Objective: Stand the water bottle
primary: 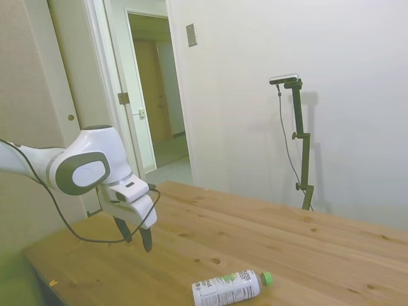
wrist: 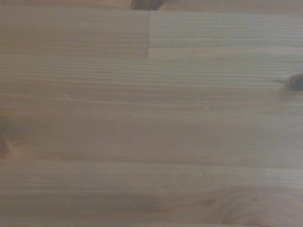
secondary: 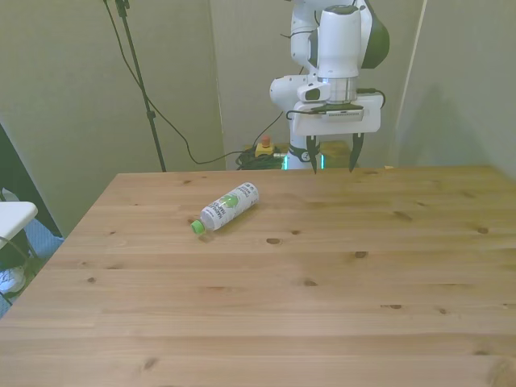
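On the wooden surface [secondary: 339, 290] the water bottle [secondary: 228, 206] lies flat on its side, not standing. Green cap [secondary: 196, 227] pts toward the near edge of the surface in the front view & a bit to the front view's left; white label w/ green print faces up. Side view shows same bottle [primary: 230, 287] lying near the surface's edge closest to that camera, cap [primary: 267, 278] at the end away from the arm.

Claw [secondary: 331, 164] hangs above the surface near its far edge, well apart from the bottle, off to the front view's right of it. Fingers [secondary: 354, 156] pt straight down, spread wide, nothing btwn them. Side view agrees: claw [primary: 136, 237] above the surface, clear gap btwn the two dark fingers, tips not touching wood. White arm [primary: 76, 167] comes in above the surface, black cable looping under it.

Wrist view: only bare wood planks [wrist: 151, 118], one dark knot [wrist: 297, 82], slightly blurred; bottle not seen there.
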`<action>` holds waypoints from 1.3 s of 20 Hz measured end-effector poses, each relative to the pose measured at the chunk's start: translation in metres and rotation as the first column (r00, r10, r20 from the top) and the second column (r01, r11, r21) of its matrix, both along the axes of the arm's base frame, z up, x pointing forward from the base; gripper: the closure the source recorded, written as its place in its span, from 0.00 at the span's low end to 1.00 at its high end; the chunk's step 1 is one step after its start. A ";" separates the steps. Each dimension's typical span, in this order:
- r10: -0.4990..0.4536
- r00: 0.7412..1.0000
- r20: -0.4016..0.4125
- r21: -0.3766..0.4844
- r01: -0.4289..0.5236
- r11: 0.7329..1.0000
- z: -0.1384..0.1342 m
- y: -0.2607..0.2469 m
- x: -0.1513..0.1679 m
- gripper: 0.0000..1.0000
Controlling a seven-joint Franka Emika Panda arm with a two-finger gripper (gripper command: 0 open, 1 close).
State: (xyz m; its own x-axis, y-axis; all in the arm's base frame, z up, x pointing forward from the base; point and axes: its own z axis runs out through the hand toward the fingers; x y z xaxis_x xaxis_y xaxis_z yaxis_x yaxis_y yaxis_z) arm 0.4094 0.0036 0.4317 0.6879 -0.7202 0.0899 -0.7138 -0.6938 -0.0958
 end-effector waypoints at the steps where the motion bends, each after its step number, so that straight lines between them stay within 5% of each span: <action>1: 0.000 1.000 -0.001 0.000 0.000 1.000 0.000 0.000 0.000 0.00; 8: -0.053 0.998 0.016 -0.023 0.054 0.998 0.010 -0.036 0.008 0.00; 16: -0.248 0.966 0.075 -0.048 0.252 0.966 0.038 -0.172 0.051 0.00; 26: -0.377 0.923 0.071 -0.084 0.382 0.920 -0.013 -0.277 0.095 0.00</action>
State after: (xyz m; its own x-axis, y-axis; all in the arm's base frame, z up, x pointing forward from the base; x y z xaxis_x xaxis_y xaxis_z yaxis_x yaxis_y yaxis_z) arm 0.5047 -0.2736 0.4189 0.3569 -0.9128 0.1987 -0.9212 -0.3792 -0.0873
